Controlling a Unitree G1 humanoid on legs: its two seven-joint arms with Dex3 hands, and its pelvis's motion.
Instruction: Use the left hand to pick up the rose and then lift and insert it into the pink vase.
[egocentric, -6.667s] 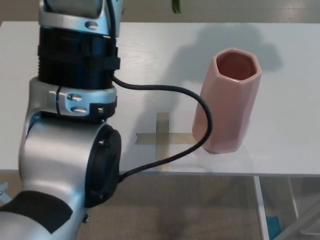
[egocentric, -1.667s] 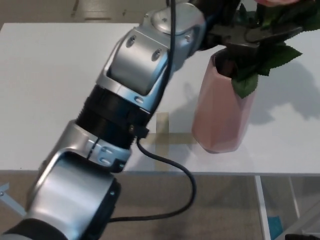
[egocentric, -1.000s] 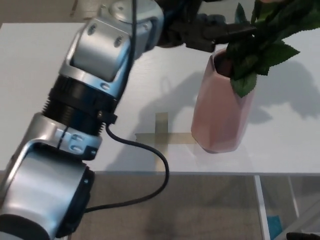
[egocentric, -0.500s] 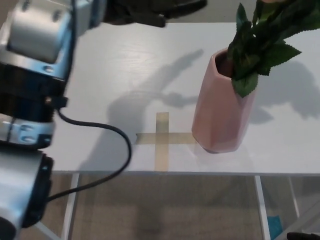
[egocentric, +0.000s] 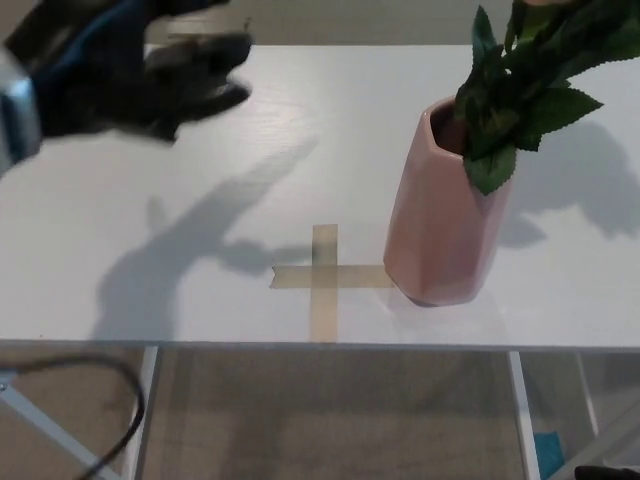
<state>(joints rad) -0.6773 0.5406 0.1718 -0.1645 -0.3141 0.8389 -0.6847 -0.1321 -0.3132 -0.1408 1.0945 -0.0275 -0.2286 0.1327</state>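
the white table (egocentric: 150, 250) carries a cross of tape (egocentric: 325, 278) and, just right of it, the pink vase (egocentric: 445, 215). the rose (egocentric: 520, 75) stands in the vase, leaves spilling over its rim. my left hand (egocentric: 130, 75) hovers far left, blurred, fingers spread, empty.

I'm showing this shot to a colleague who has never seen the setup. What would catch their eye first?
Most likely the pink vase standing upright on the right of the white table, with the rose's green leaves spilling out of its mouth toward the top right corner. Next, the blurred black left hand at the upper left, holding nothing, casting a long shadow. A tape cross lies just left of the vase's base.
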